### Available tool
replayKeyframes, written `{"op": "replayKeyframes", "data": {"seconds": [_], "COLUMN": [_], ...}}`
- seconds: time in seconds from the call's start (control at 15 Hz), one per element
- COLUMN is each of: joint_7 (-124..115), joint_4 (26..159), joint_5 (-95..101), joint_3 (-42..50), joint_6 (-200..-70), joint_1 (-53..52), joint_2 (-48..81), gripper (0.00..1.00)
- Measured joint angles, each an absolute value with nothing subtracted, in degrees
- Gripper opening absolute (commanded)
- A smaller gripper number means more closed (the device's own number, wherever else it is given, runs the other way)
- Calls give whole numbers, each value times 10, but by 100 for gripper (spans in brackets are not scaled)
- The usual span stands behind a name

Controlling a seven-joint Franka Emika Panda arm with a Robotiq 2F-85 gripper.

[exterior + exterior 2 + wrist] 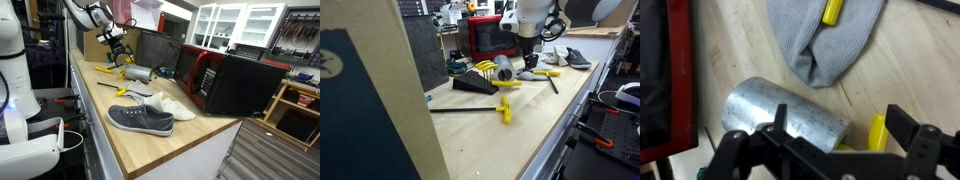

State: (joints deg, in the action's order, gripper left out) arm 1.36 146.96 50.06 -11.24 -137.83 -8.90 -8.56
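Note:
My gripper (840, 118) stands open just above the wooden counter (900, 70). Between its black fingers (906, 126) lie the end of a grey metal cylinder (780, 118) and a yellow tool handle (877, 135); nothing is gripped. The cylinder lies on its side, reaching past the left finger. In both exterior views the gripper (118, 52) (527, 62) hangs to one side of the cylinder (137, 73) (503, 70) at the far part of the counter. A grey cloth (830, 45) with a yellow piece (830, 12) on it lies just beyond the cylinder.
A red and black microwave (225, 82) (490, 35) stands beside the cylinder. A grey shoe (140, 119) (577, 57) and a white cloth (165, 103) lie nearer the counter's end. Yellow tools (504, 108), a black wedge (475, 84) and a thin black rod (460, 109) lie about.

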Motion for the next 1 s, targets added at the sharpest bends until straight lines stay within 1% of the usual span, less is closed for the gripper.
{"op": "replayKeyframes", "data": {"seconds": [0.4, 0.87, 0.93, 1.0], "joint_7": [-147, -342, -367, -393], "joint_4": [1476, 1470, 1469, 1467], "joint_5": [663, 857, 883, 908], "joint_3": [-117, -116, -114, -112], "joint_6": [-1433, -1441, -1441, -1440], "joint_1": [-88, -89, -89, -88], "joint_2": [-60, -45, -39, -32], "gripper": [100, 100, 93, 74]}}
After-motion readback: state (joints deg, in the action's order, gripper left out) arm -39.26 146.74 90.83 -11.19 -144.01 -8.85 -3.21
